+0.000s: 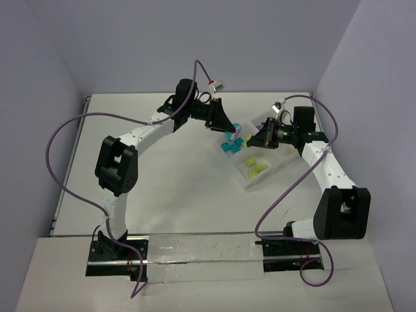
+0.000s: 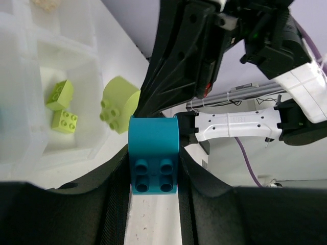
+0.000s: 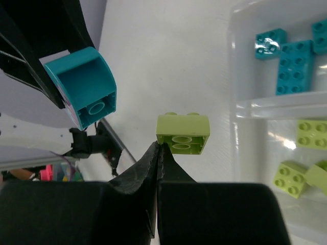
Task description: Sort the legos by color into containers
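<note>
My left gripper [image 2: 153, 159] is shut on a cyan lego [image 2: 153, 148], its studs facing the camera; that lego hangs in the air over the tray's far-left corner. My right gripper [image 3: 159, 146] is shut, fingers pressed flat together with no gap. A lime green lego [image 3: 183, 133] sits right at its tips, underside toward the camera, touching them but not between them; it also shows beside the black finger [image 2: 120, 104]. The clear containers tray [image 1: 249, 182] holds cyan legos [image 3: 294, 64] in one compartment and lime ones [image 3: 306, 133] in the adjoining one. Both grippers meet at the tray's far-left corner [image 1: 239, 136].
The right arm's white link [image 2: 235, 125] and purple cable cross behind the cyan brick. Two lime bricks [image 2: 61, 107] lie in a tray compartment at the left of the left wrist view. Walls close the table at the back and sides.
</note>
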Robot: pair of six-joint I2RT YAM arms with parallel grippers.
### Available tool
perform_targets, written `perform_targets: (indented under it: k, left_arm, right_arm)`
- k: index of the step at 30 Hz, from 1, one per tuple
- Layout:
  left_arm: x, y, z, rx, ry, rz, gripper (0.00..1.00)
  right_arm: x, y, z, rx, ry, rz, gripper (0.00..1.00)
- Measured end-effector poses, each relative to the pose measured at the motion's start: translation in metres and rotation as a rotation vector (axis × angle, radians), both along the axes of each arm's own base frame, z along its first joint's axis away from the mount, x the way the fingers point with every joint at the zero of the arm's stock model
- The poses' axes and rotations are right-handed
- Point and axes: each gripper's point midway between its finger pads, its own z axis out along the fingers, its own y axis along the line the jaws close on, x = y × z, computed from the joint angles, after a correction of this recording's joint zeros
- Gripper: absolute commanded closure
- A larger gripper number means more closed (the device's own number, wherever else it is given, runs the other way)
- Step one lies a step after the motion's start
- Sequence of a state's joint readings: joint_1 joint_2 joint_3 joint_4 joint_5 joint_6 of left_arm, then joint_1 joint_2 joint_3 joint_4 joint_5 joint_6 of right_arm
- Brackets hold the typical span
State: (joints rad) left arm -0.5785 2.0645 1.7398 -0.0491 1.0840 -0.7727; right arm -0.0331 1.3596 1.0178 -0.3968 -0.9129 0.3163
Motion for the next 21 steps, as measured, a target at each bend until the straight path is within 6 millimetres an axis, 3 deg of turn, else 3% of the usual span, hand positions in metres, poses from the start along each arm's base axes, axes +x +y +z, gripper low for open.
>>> perform_targets:
  k: [11,15,18,21]
  left_arm:
    - [0.014,0.001,-0.038,0.122,0.031,0.099,1.00]
    - [0.019,0.004,-0.049,0.168,0.037,0.137,1.00]
    - [0.023,0.005,-0.057,0.197,0.044,0.162,1.00]
    - [0.027,0.005,-0.063,0.216,0.047,0.185,1.00]
  right_arm:
    - [0.007,-0.036,-0.041,-0.174,0.131,-0.199,1.00]
    - [0.007,-0.047,-0.058,-0.239,0.189,-0.253,0.77]
    - [0.006,-0.053,-0.066,-0.271,0.217,-0.280,0.69]
    - [0.005,-0.056,-0.069,-0.289,0.227,-0.293,0.49]
